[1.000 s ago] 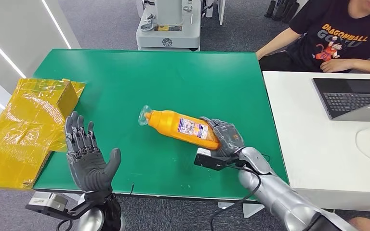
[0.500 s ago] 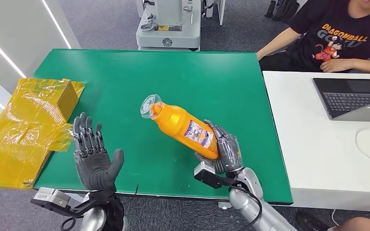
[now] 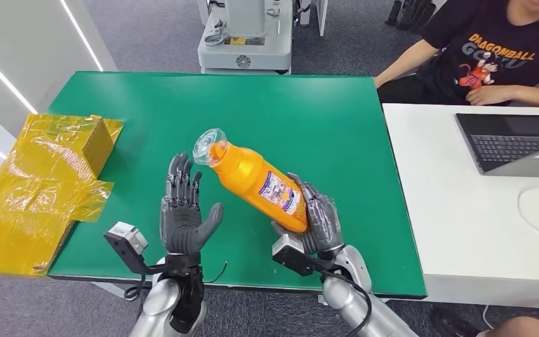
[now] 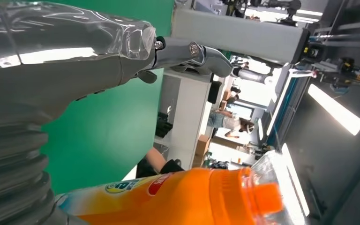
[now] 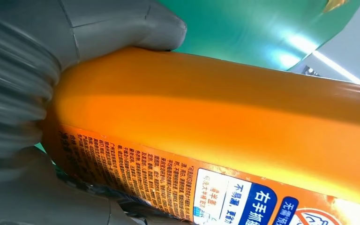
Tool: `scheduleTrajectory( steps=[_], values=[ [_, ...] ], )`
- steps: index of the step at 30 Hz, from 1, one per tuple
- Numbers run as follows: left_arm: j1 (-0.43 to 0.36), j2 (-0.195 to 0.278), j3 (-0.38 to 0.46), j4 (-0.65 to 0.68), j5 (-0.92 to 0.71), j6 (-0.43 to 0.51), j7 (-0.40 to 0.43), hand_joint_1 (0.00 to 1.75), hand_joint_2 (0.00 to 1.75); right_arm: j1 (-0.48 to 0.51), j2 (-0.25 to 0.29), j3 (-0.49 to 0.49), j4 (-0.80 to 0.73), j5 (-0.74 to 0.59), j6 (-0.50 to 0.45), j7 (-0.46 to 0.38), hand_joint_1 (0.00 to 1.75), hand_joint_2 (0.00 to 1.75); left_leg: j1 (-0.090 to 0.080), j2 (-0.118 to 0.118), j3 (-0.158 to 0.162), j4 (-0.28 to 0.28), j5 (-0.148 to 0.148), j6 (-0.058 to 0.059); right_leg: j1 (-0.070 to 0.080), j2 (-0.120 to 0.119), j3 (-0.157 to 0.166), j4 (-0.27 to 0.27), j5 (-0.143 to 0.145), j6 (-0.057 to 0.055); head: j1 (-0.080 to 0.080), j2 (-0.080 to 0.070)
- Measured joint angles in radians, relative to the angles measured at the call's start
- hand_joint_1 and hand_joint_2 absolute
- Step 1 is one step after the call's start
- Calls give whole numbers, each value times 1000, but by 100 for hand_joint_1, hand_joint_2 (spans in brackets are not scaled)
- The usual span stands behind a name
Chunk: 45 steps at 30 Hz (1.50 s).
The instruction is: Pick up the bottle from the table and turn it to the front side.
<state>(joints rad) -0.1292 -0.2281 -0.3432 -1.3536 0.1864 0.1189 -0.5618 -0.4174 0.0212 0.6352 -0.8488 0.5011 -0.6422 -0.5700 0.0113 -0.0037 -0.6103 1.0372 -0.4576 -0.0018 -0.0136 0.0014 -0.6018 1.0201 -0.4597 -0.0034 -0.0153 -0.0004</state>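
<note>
We see the orange bottle (image 3: 255,181) held off the green desk (image 3: 309,119), tilted, its clear-wrapped cap end up toward the far left and its base low in the right hand (image 3: 317,223). That hand's fingers (image 3: 321,210) are clamped around the bottle's lower part, and the bottle hides most of the palm. In the right wrist view the label's small print is partly readable but cut off at the frame edge. The left hand (image 3: 182,214) is held nearly level just beside the bottle, fingers apart and holding nothing; we cannot tell whether it touches the bottle.

Crinkled yellow packaging (image 3: 38,182) lies over the desk's left edge. To the right stands a white desk (image 3: 435,196) with an open laptop (image 3: 516,144), cut off by the frame. A person in a black printed shirt (image 3: 495,49) sits behind it, arms resting on it. A grey machine base (image 3: 245,38) stands on the grey carpet beyond.
</note>
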Motion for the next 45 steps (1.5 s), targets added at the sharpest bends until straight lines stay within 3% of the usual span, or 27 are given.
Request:
scheduleTrajectory(
  steps=[11, 18, 22, 27, 33, 37, 45],
  values=[
    [-35, 0, -23, 59, 2, -21, 15, 0, 175, 0, 23, 29, -1, -2, 63, 16, 175, 175, 0, 0, 0, 0, 0, 0, 0, 0, 0, 0, 0, 0, 0, 0],
    [-34, 1, -27, 73, 11, -24, 13, 0, 175, -5, 30, 86, 3, -2, 250, 66, 175, 175, 0, 0, -1, 0, 0, 0, 0, 0, 0, 0, 0, 0, 0, 0],
    [-33, 3, -27, 74, 13, -21, 10, 0, 175, -13, 32, 93, 9, -9, 284, 69, 175, 175, 0, 0, -1, 0, 0, 0, 0, 0, -1, 0, 0, 0, 0, 0],
    [-8, 18, -25, 75, 17, -14, 4, 0, 175, -87, 36, 133, 78, -86, 544, 30, 175, 175, 0, 0, -1, 0, 0, 0, 0, 0, -1, 0, 0, 0, 0, 0],
    [0, 24, -24, 75, 15, -14, 4, 4, 175, -128, 36, 163, 125, -93, 606, 3, 175, 175, 0, 0, -1, 0, 0, 0, 0, 0, -1, 0, 0, 0, 0, 0],
    [0, 26, -24, 76, 6, -18, 3, 171, 175, -141, 37, 172, 142, -93, 592, -9, 175, 175, 0, 0, -1, 0, 0, 0, 0, 0, -1, 0, 0, 0, 0, 0],
    [0, 33, -24, 86, 11, -31, -15, 175, 175, -148, 38, 175, 157, -89, 573, -16, 175, 175, 0, 0, -1, 0, 0, 0, 0, 0, -1, 0, 0, 0, 0, 0]
  ],
)
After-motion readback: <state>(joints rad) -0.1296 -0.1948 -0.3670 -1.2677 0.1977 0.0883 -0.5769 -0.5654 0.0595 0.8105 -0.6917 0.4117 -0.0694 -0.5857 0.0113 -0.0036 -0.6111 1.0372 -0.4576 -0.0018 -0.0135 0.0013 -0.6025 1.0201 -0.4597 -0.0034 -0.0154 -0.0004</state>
